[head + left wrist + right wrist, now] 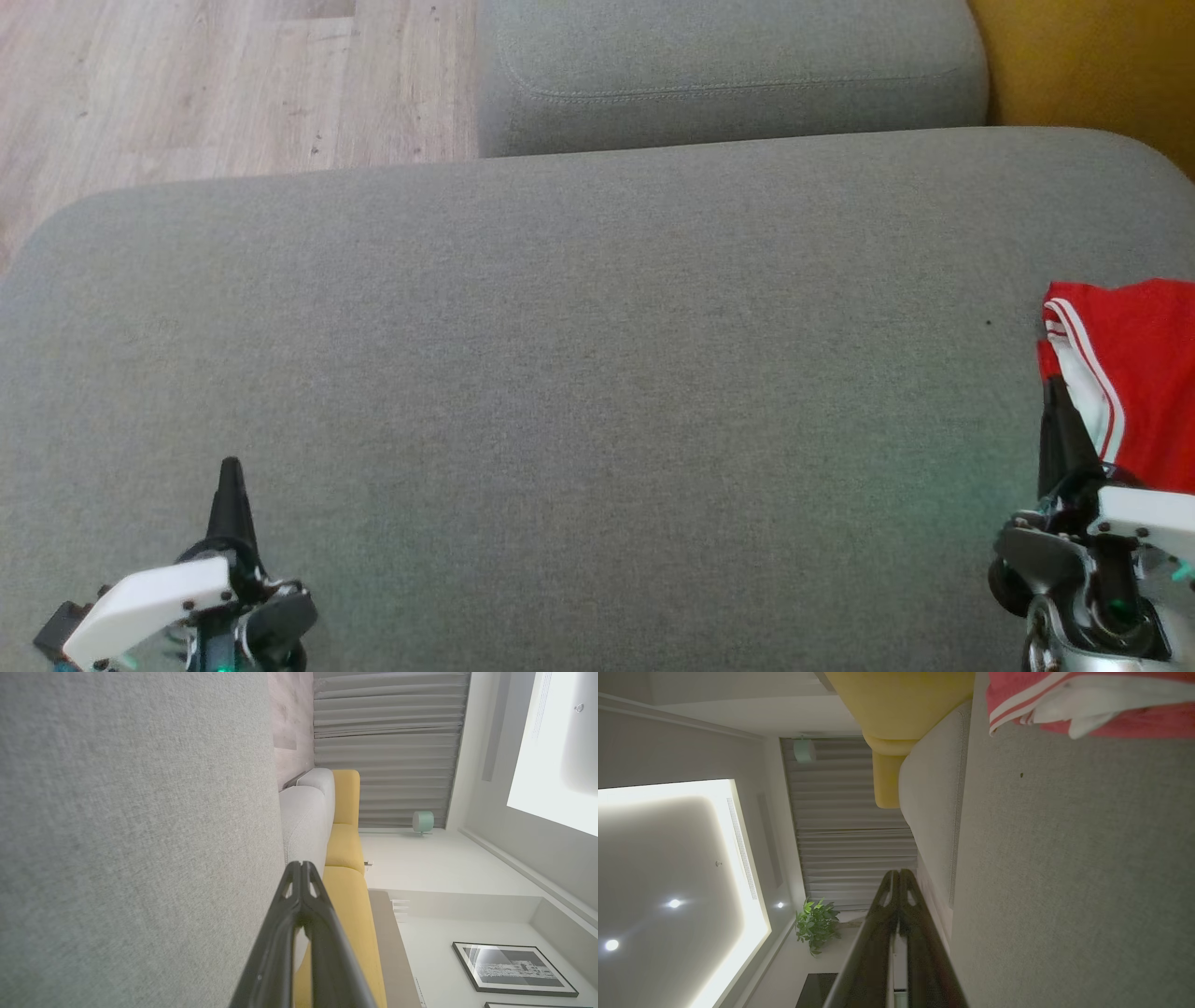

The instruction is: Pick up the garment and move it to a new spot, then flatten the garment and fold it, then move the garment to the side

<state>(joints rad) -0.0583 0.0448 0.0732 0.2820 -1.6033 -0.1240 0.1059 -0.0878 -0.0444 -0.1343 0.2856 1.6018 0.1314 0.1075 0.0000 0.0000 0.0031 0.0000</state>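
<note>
In the head view the garment (1144, 373), red with white side stripes, lies at the far right edge of the grey seat cushion (560, 373), partly cut off by the frame. It looks layered rather than spread out, though I can't judge how neatly. My right gripper (1055, 385) sits just beside its near edge, fingers pressed together on nothing. My left gripper (230, 465) is well apart at lower left, also pinched together and empty. This fits either a garment waiting to be picked up or one folded and set aside, so I'd commit to nothing beyond holding both tips clear of the cloth. The left wrist view shows coarse, matte woven upholstery beside the closed fingers. The right wrist view shows thin, smooth-looking fabric lying limp on the weave, with a white fold.
</note>
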